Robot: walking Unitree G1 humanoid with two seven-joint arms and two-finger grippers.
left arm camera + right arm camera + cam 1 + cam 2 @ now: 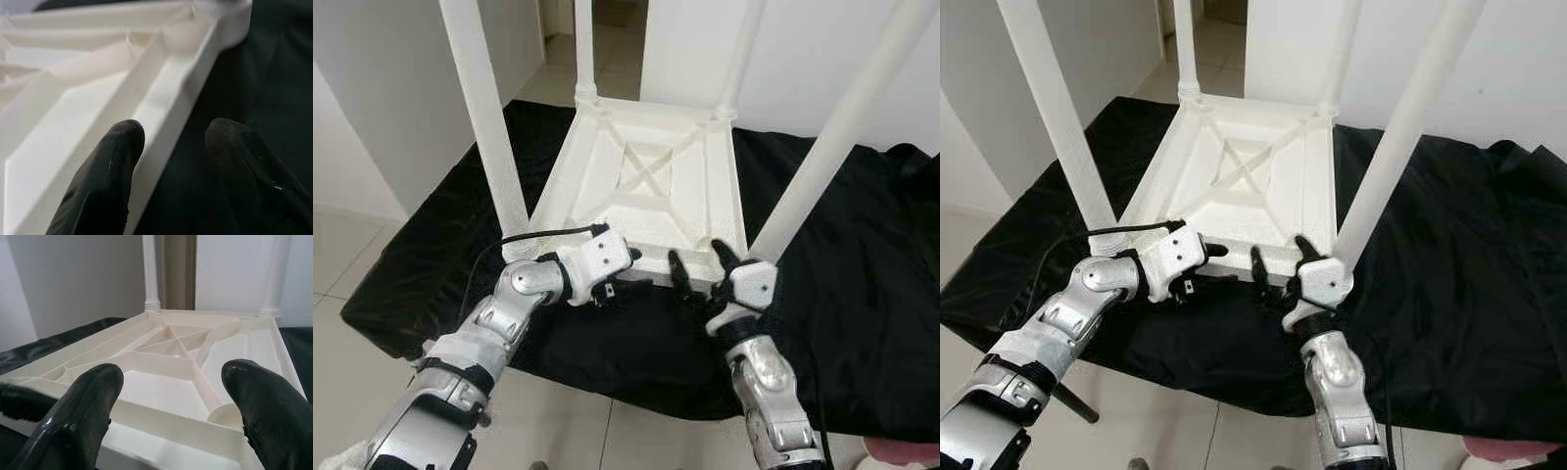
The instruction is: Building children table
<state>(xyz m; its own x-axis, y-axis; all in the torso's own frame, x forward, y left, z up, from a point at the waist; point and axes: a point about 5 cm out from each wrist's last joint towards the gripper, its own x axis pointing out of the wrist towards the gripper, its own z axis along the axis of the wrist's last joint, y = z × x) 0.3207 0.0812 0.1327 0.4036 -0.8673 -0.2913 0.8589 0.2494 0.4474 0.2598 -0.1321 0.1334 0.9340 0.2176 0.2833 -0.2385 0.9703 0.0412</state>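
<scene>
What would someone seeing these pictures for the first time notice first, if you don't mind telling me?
A white children's table lies upside down on a black cloth, its four legs pointing up. Both claws sit at its near rim: the left claw is open with one finger on each side of the rim, and the right claw is open near the near right leg.

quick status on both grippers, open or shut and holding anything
Left gripper: open, fingers astride the near rim of the upturned table.
Right gripper: open, at the same rim, holding nothing.
</scene>
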